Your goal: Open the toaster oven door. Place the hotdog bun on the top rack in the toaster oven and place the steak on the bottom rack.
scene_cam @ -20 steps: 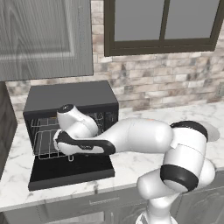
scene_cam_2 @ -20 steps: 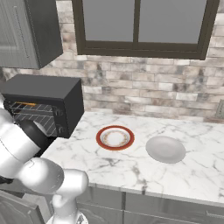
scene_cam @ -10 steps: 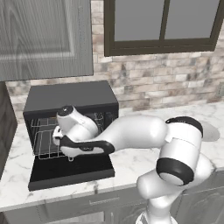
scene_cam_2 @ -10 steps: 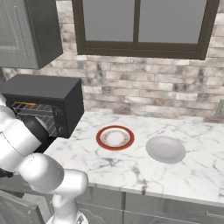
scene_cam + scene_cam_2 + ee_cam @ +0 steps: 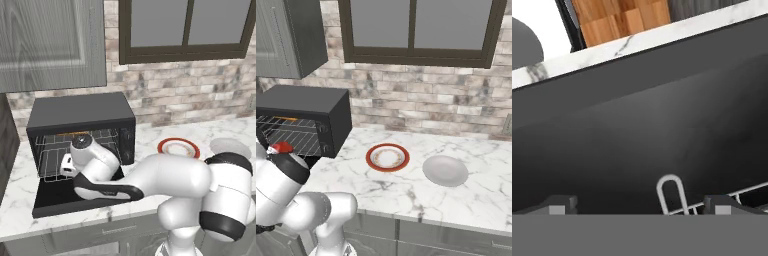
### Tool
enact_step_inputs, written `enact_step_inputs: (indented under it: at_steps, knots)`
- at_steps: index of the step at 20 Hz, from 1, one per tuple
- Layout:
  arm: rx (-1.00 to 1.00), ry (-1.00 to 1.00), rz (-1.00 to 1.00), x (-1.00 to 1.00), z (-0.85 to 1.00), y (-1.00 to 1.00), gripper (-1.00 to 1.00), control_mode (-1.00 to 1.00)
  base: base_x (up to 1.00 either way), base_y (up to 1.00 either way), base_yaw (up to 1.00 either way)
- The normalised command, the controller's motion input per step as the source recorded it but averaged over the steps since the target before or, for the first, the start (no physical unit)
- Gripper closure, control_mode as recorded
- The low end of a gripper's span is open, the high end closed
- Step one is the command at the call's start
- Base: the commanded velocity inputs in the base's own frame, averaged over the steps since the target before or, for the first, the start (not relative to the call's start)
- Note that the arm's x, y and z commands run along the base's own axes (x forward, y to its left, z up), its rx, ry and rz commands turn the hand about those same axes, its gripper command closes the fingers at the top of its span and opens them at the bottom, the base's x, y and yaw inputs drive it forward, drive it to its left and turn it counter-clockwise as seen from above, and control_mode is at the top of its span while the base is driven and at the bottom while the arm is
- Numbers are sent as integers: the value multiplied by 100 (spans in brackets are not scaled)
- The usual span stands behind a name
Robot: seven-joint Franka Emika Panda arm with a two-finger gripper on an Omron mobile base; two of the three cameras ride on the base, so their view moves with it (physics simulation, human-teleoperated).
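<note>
**Arm at the open oven, jaws spread**

The toaster oven [image 5: 80, 112] sits at the left end of the marble counter [image 5: 406, 185], against the brick wall. Its door [image 5: 60, 197] is folded down flat in front of the cavity, resting level over the counter. The arm reaches across from the right and its wrist hangs over the door, just in front of the racks. In the hand view the gripper [image 5: 639, 205] looks onto the dark door surface, its two fingertips [image 5: 559, 204] standing far apart with nothing between them; a wire loop of a rack [image 5: 672, 192] shows near the right tip.

The top rack [image 5: 60, 140] holds the bun [image 5: 70, 134], an orange streak toward the back, also seen from the right [image 5: 286, 119]. The bottom rack [image 5: 52, 167] is partly hidden by the wrist. A red bit, seemingly the steak [image 5: 280, 147], shows just above the dark arm joint in the right view; whether it lies on the bottom rack I cannot tell.

Right of the oven stand a red-rimmed plate [image 5: 387, 157] and, beside it, a grey bowl [image 5: 445, 170].
</note>
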Motion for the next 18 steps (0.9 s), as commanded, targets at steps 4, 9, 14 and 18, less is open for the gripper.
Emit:
enact_step_inputs:
  at_steps: [4,9,14,18]
  knots:
    - [3,0,1,-3,-39,9,-100,-100,0,0,0]
    - [1,0,3,0,-33,9,-100,-100,0,0,0]
    - [0,0,0,46,-7,8,-100,-100,0,0,0]
    - [0,0,0,54,0,1,-100,-100,0,0,0]
